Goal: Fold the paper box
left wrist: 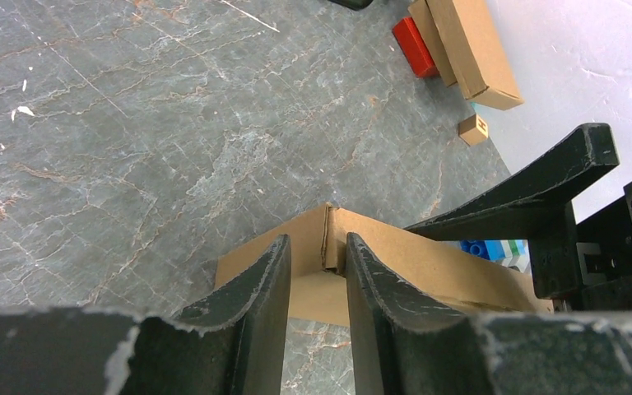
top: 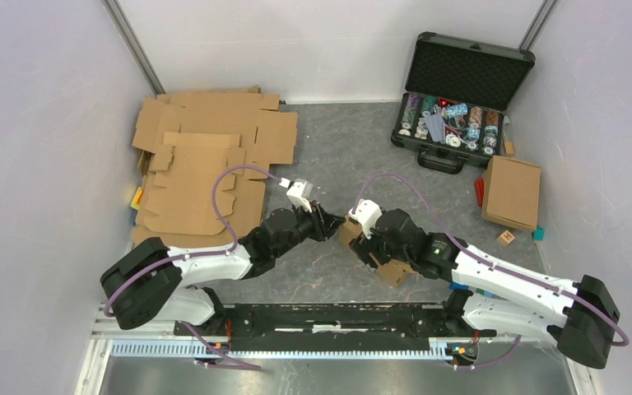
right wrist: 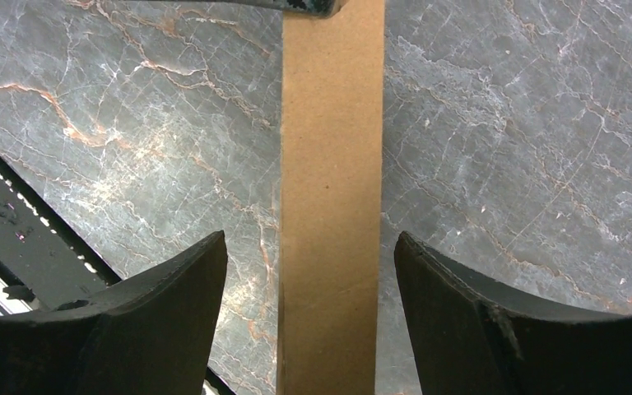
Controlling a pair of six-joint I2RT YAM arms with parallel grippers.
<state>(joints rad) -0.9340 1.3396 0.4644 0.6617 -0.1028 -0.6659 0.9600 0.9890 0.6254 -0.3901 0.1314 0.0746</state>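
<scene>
The brown paper box (top: 350, 234) hangs between the two arms at mid table, and its far end (top: 393, 271) shows under the right arm. My left gripper (top: 335, 226) is shut on one corner of the box (left wrist: 327, 247), a black finger (left wrist: 276, 276) pressed on each side of the corner seam. My right gripper (top: 364, 239) is open. Its fingers (right wrist: 189, 280) straddle a narrow face of the box (right wrist: 329, 164), with table showing in the gap on both sides. One right finger (left wrist: 527, 189) reaches over the box in the left wrist view.
A stack of flat cardboard blanks (top: 206, 164) lies at the back left. An open black case of poker chips (top: 457, 90) stands at the back right. A folded box (top: 512, 191), a red block (top: 479, 191), a small wooden cube (top: 505, 238) and a teal block (top: 538, 234) sit at the right.
</scene>
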